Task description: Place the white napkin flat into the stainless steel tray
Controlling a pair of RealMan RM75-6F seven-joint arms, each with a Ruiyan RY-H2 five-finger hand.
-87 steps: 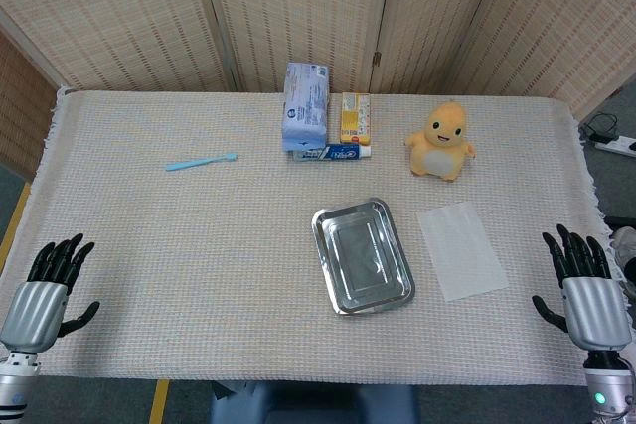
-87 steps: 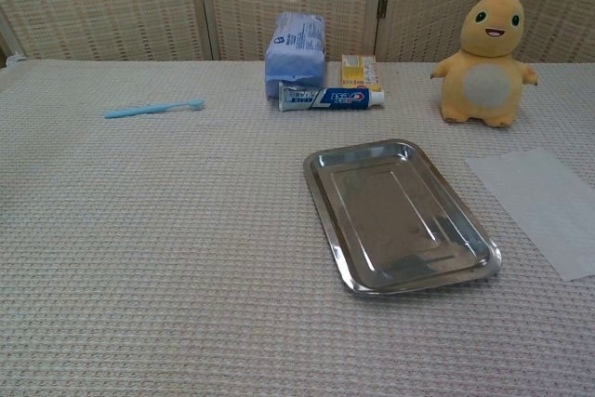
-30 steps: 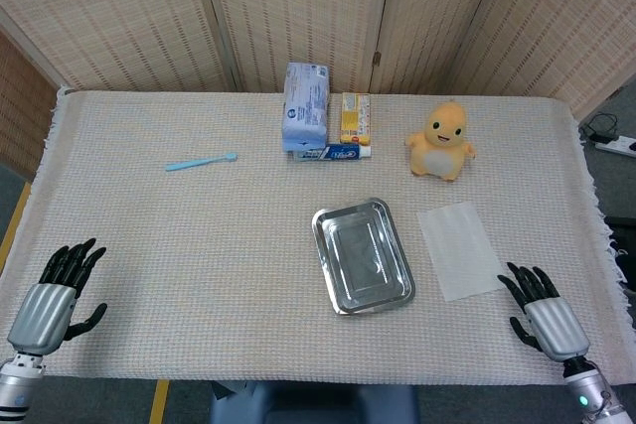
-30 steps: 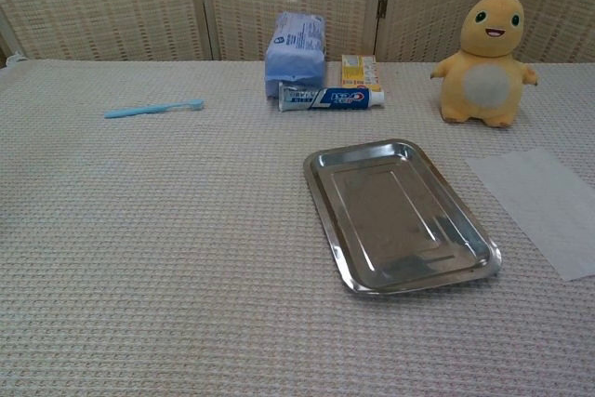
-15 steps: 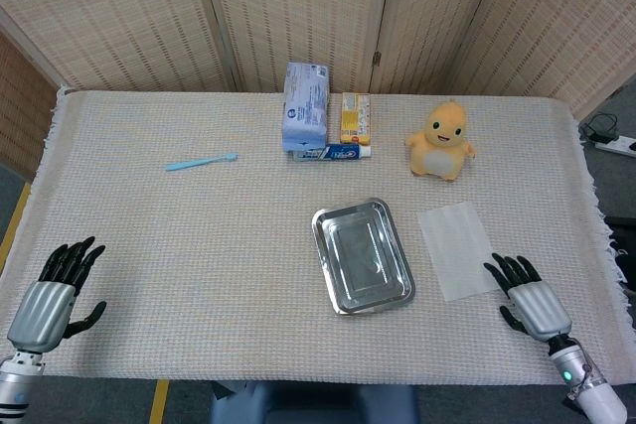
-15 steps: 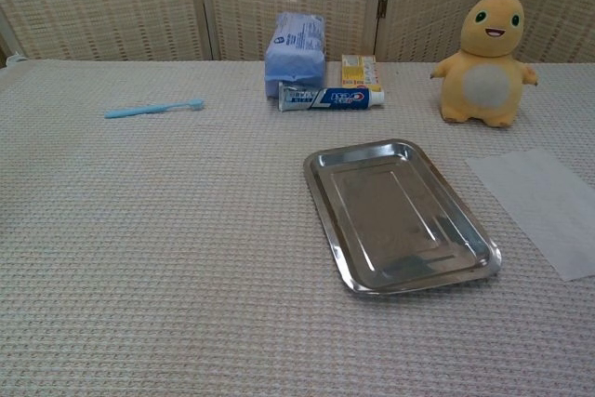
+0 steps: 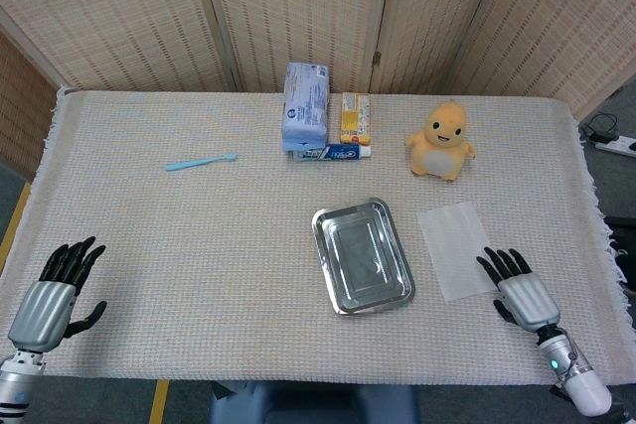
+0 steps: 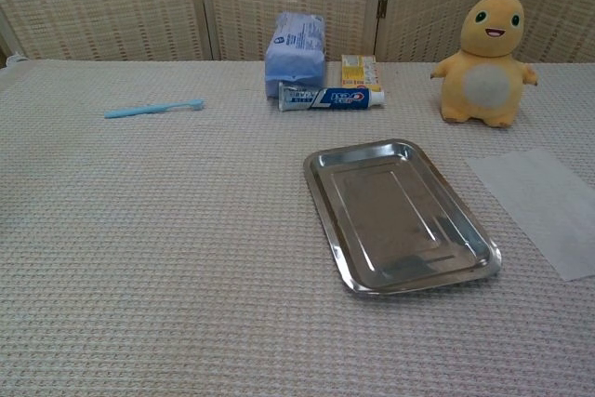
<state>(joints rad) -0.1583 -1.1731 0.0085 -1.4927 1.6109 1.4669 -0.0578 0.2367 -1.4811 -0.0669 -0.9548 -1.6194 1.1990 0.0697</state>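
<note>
Your right robot hand (image 7: 519,289), fingers spread and empty, sits by napkin (image 7: 460,249) corner; thin sheet prob. crumples approaching tray (image 7: 363,255).

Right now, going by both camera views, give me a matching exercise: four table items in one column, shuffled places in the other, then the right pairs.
Items
1. white napkin
2. light blue toothbrush
3. yellow plush toy
4. stainless steel tray

Places
A. far left part of the table, alone
B. table centre, empty
C. flat on the cloth, just beyond the right hand's fingers
D. far side, behind the napkin

Pairs: 1-C, 2-A, 3-D, 4-B
</note>
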